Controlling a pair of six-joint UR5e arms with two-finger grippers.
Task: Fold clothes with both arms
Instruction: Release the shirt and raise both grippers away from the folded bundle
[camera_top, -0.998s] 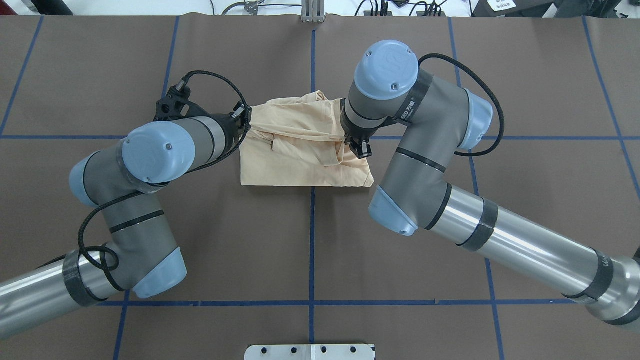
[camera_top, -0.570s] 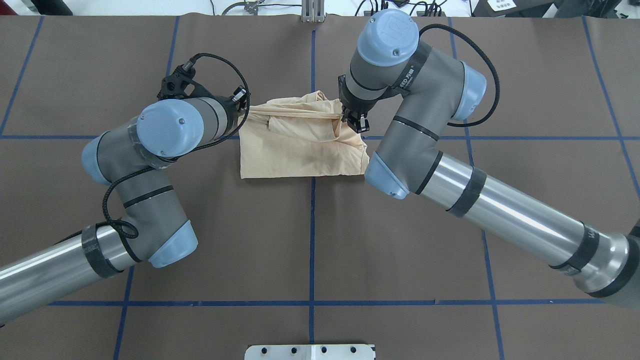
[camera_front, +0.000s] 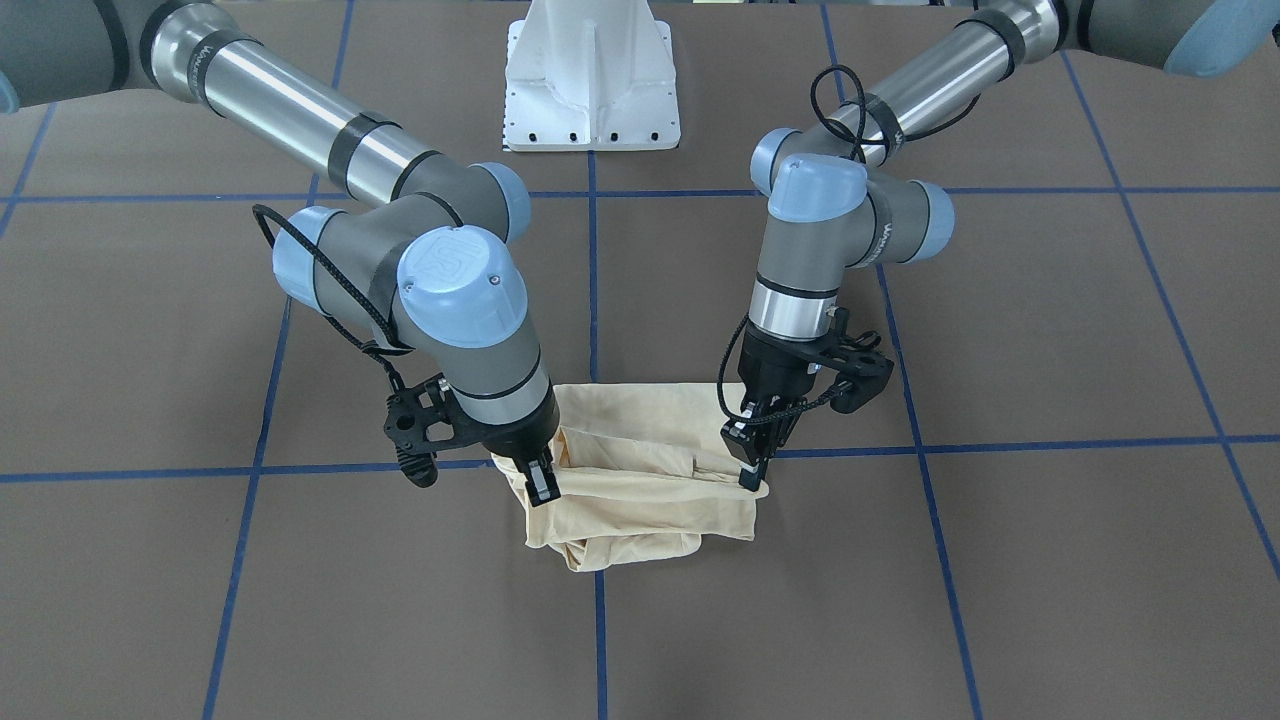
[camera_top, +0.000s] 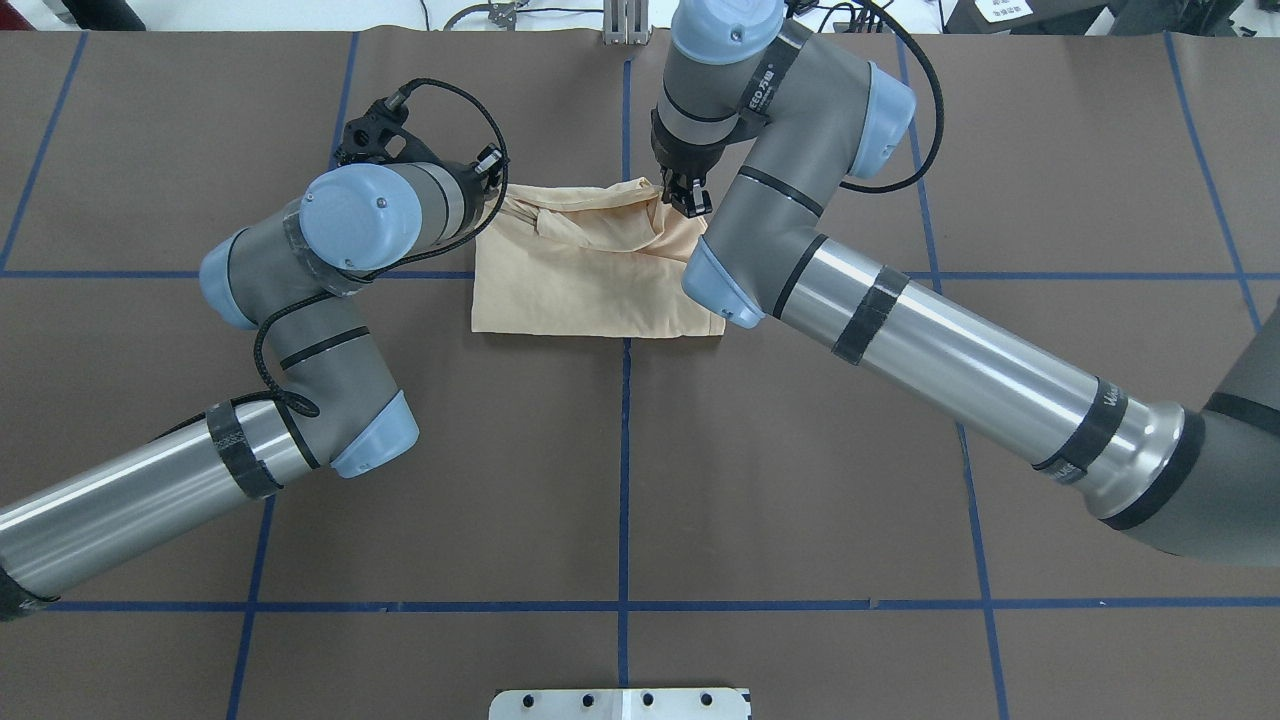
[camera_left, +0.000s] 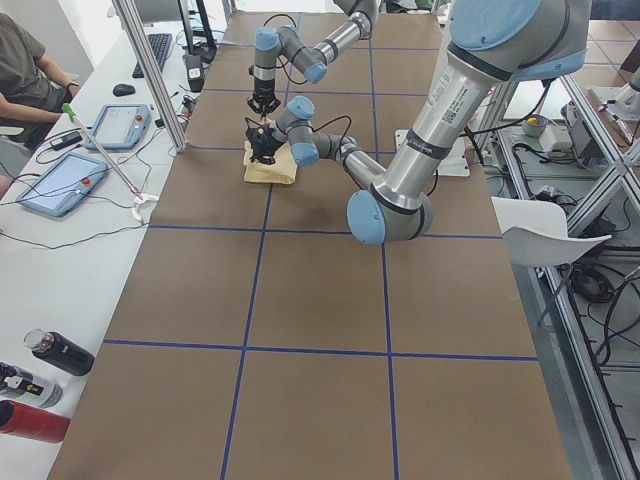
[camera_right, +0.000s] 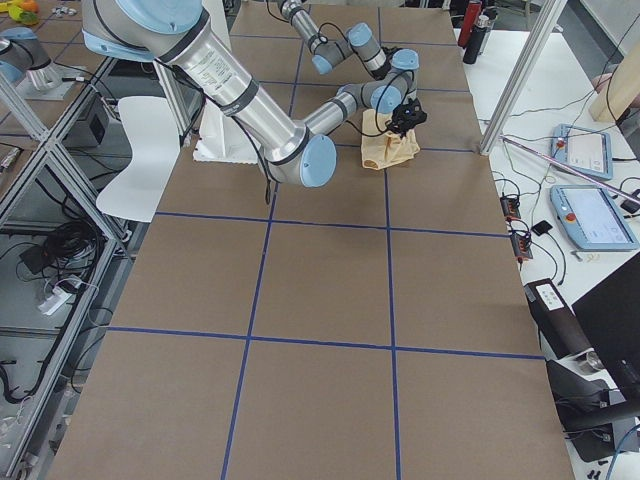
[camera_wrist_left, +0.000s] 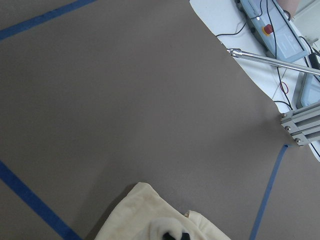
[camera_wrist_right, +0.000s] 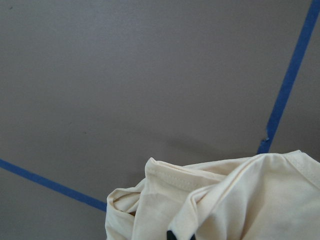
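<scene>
The clothes are one pale cream shirt (camera_top: 590, 285), lying in a folded bundle on the brown table just past its middle. No print shows on it. My left gripper (camera_top: 496, 196) is shut on the bundle's far left corner and my right gripper (camera_top: 688, 200) is shut on its far right corner. Between them a lifted layer of cloth stretches over the bundle. In the front-facing view the shirt (camera_front: 640, 500) hangs from the left gripper (camera_front: 752, 476) and the right gripper (camera_front: 541, 487). Each wrist view shows only bunched cloth (camera_wrist_right: 225, 200) at its bottom edge.
The white pedestal base (camera_front: 592, 80) stands on the robot's side. Blue tape lines (camera_top: 624, 480) cross the brown mat. A side bench beyond the table's far edge holds tablets (camera_left: 60, 180), cables and bottles (camera_left: 50, 355). A seated person (camera_left: 20, 70) is near it.
Both grippers have moved away from the robot toward the far edge, drawing the held layer of shirt across the bundle. The bundle's near edge has slid slightly the same way.
</scene>
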